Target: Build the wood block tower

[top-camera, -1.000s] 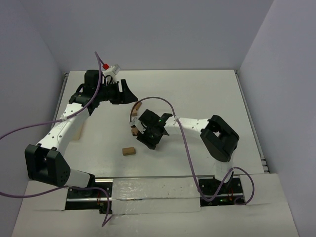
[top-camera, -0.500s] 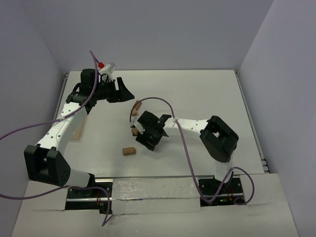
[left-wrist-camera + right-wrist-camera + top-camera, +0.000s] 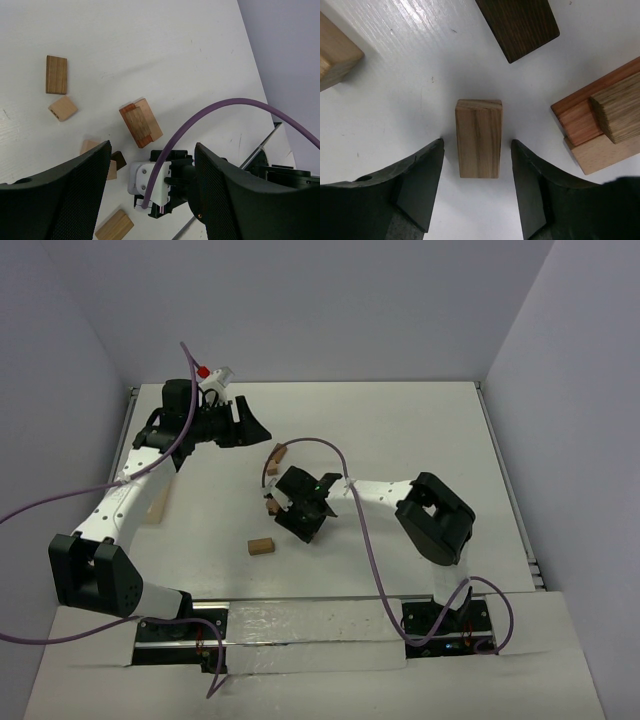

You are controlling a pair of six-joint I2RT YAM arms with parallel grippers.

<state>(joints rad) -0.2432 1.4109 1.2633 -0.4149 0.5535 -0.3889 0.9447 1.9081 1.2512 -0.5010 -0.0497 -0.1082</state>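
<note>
right gripper (image 3: 478,150) spread, straddling a light tan rectangular wooden block (image 3: 479,137), gap on each side | small tower (image 3: 600,122) of tan on reddish-brown bricks at its 3 o'clock | dark brown wooden brick (image 3: 520,25) at 1 o'clock | second tan brick (image 3: 335,55) at 10 o'clock | left gripper (image 3: 152,155) spread, empty, above the desk | purple cable (image 3: 210,112) crosses the left wrist view | white desk (image 3: 400,430), pale lilac walls (image 3: 300,300)

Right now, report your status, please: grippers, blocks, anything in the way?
Left gripper open, empty. Right gripper open, straddling tan block, not gripping yet. Started tower close beside it; dark block just ahead.
</note>
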